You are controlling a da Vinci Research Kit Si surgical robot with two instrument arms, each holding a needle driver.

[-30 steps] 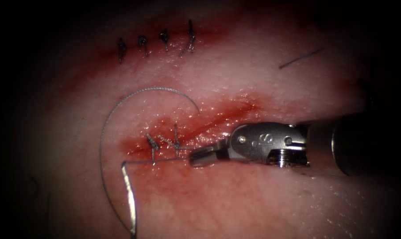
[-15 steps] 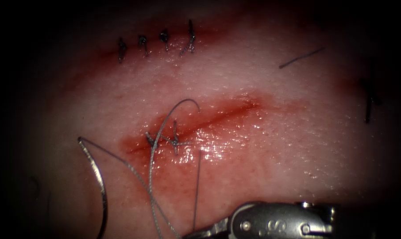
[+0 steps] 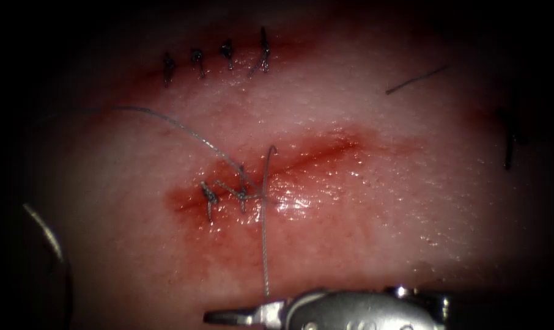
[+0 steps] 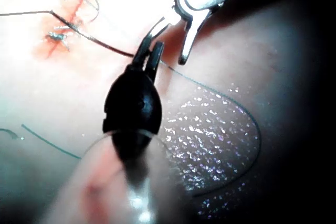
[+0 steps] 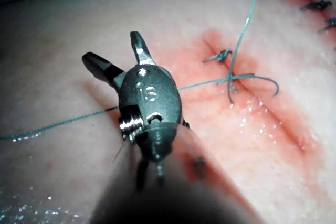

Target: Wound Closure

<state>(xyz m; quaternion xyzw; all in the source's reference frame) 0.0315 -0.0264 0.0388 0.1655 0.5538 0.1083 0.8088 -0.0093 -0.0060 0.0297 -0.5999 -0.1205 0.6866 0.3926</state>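
Right gripper [image 5: 114, 51] open, empty, thread [image 3: 265, 244] just beside, needle [image 3: 44, 235] far left

The right arm's tool [image 3: 228, 316] lies low and near level, its wrist turned toward the endoscope view's left, jaws spread and holding nothing; the left arm's tool [image 4: 148, 56] seems closed on the needle.

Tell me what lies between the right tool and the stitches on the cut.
A thread over tissue wet with red fluid, seen in the endoscope view.
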